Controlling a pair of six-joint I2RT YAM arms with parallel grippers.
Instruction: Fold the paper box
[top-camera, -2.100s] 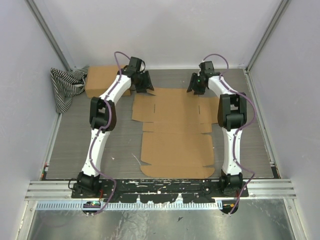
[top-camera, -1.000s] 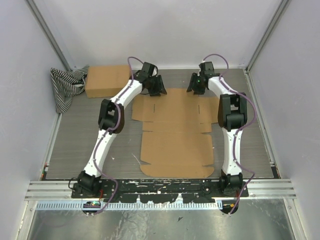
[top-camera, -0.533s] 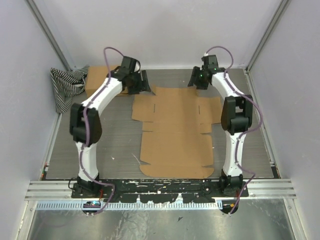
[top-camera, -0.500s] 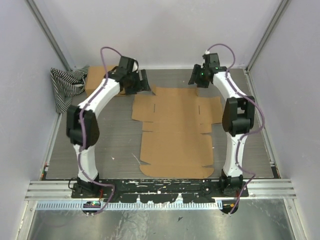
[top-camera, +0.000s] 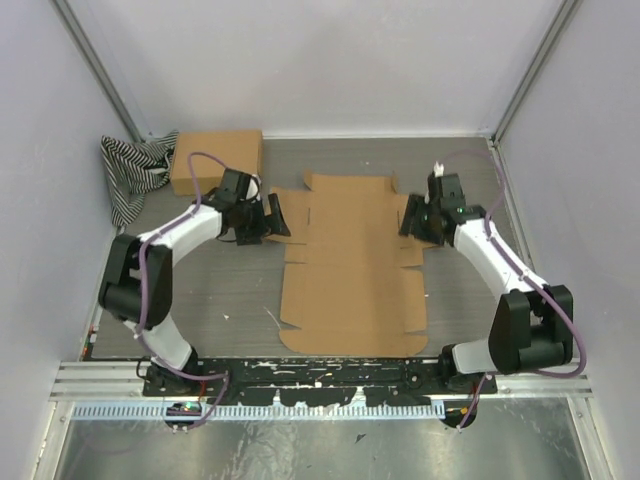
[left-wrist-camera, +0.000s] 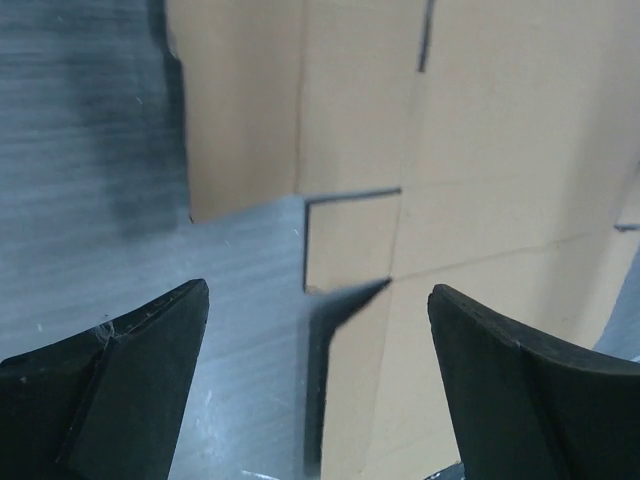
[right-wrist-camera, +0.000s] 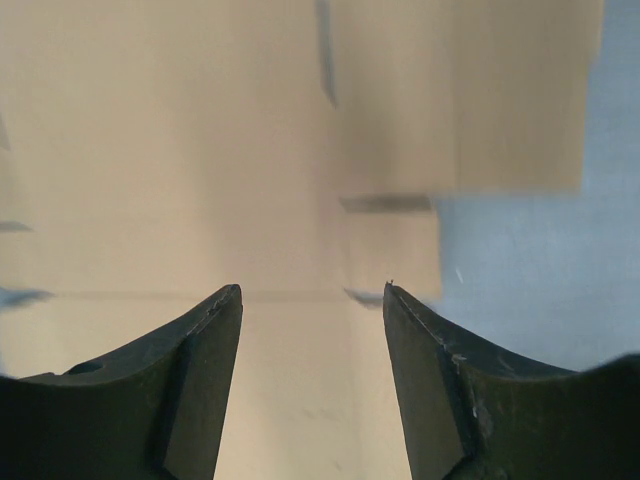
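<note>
While only the two small flaps at the far corners are standing up yet, box (top-camera: 350, 270): is lying mostly flat and unfolded in the middle of the counter (top-camera: 230, 290), plain brown card showing slots and creases.
Left hand (top-camera: 268, 215): is hovering released by the left side flap, grasping nothing (probably lining up to lift it).
Right hand (top-camera: 412, 218): is mirroring it at the right flap, fingers parted, empty.
Pairing: both flaps are likely needing raising together.

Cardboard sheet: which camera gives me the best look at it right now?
The top external view: it shows nearly the whole cardboard sheet lying mostly flat and unfolded, flaps included. The left wrist view shows only its left flaps and a notch. The right wrist view shows a blurred patch near its right edge.
</note>
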